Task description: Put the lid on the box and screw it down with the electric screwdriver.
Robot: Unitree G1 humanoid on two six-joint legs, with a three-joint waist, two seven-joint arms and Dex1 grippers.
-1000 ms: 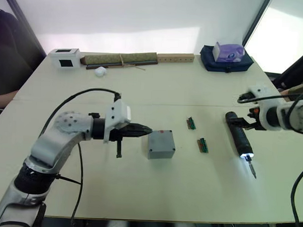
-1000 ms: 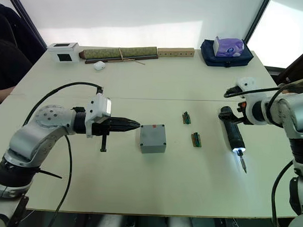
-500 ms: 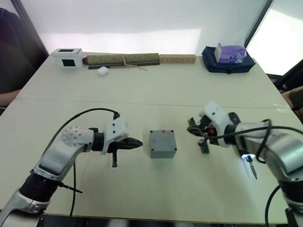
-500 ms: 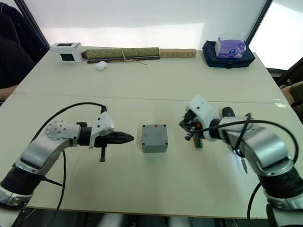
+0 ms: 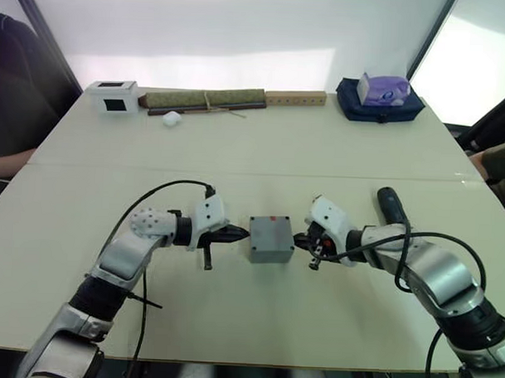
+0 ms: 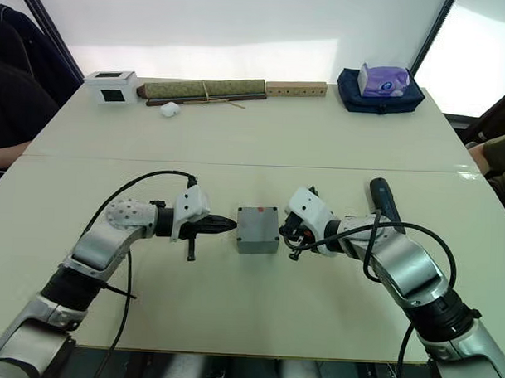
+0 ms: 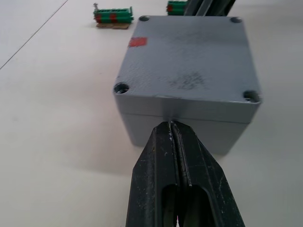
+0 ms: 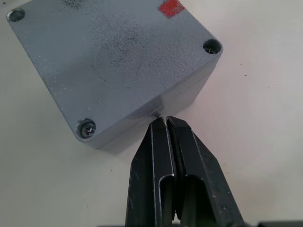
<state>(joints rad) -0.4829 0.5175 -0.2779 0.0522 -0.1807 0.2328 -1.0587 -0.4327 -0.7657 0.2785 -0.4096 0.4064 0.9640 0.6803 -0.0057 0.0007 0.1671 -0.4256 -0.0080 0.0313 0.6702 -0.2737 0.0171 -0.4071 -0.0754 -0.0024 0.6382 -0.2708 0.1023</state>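
Note:
The grey box sits mid-table with the lid lying flush on top; a red mark is on the lid. One corner holds a screw, and the other corner holes look empty. My left gripper is shut, its tips against the box's left wall. My right gripper is shut too, tips against the opposite wall. Both hold nothing. The electric screwdriver lies on the table behind my right forearm, partly hidden by it.
Two small green terminal blocks lie just to the right of the box. Along the table's far edge stand a white box with a black window, a long green roll, a wooden strip and a purple tissue box. A person sits at far left.
My right gripper left the screwdriver on the table, shut, and swung left to the box's right side. My left gripper came down to the left wall. The camera shifted.

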